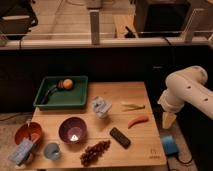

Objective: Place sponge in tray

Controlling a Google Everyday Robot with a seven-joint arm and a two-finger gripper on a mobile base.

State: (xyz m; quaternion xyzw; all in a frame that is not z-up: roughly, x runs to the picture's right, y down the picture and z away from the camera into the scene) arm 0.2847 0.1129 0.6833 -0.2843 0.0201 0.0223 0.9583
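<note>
The sponge [21, 151], a pale blue-grey rectangular block, lies at the table's front left corner, just in front of the orange bowl [28, 132]. The dark green tray [80, 95] sits at the back left of the wooden table. It holds an orange fruit [66, 84] and a dark curved object [50, 92]. My gripper [169, 120] hangs from the white arm [187, 90] just off the table's right edge, pointing down. It is far from both the sponge and the tray, and nothing shows in it.
A purple bowl [73, 130], light-blue cup [52, 150], grapes [95, 151], black bar [120, 137], crumpled pale packet [101, 106], orange-red pepper [138, 121] and green stalk [132, 106] lie on the table. A brighter blue block [168, 145] sits at the right edge.
</note>
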